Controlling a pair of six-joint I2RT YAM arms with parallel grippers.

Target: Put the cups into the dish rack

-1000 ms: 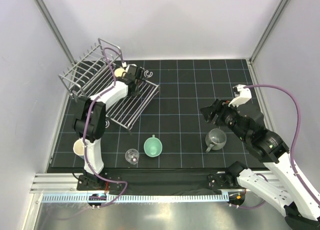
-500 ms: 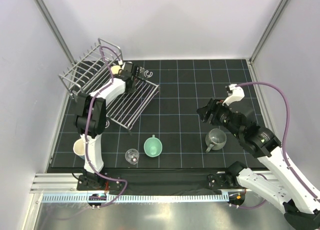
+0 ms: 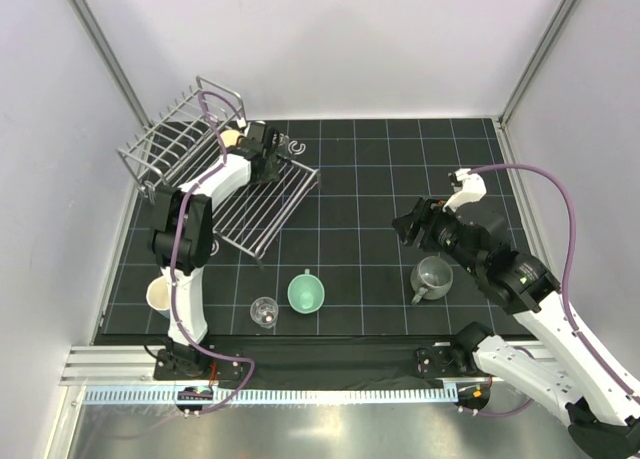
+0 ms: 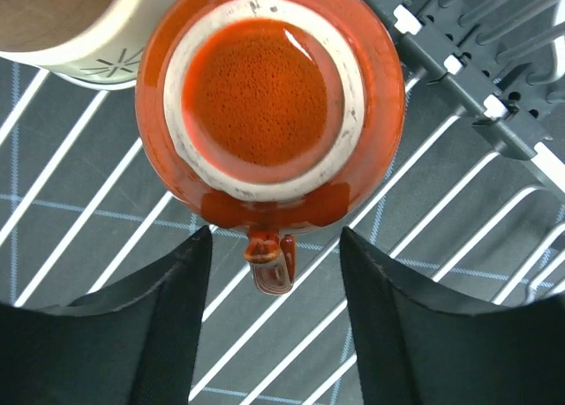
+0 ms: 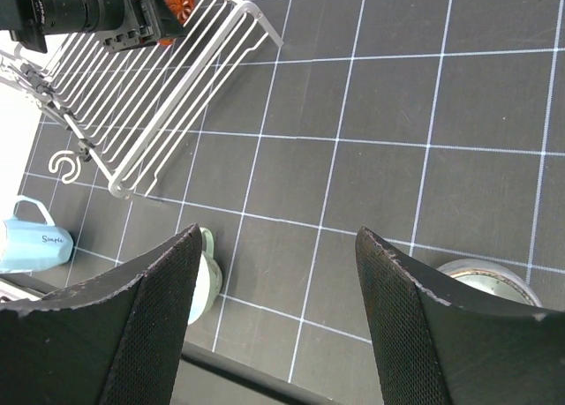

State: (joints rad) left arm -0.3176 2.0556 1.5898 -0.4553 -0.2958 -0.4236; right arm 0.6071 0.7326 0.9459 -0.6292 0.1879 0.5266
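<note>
Overhead view of a black gridded surface [image 3: 400,169]. Along its near edge, from left to right, stand a cream cup [image 3: 157,295], a clear glass [image 3: 264,311], a mint green cup [image 3: 306,292] and a grey mug [image 3: 432,276], each apart from the next. Just beyond the grey mug the right tool [image 3: 408,224] hovers above the surface, released, its jaws wide with nothing between them. Its wrist view catches a light blue mug [image 5: 31,237] at the left margin, near the dish rack [image 3: 270,204]. The rack sits at the far left. The left tool [image 4: 275,242] reaches over the rack's flat barred section. It is released, with one finger on each side of the handle of an orange-red cup [image 4: 265,96] and neither finger touching it. This cup rests on the bars. A beige cup [image 4: 62,21] sits just beside it in the rack.
</note>
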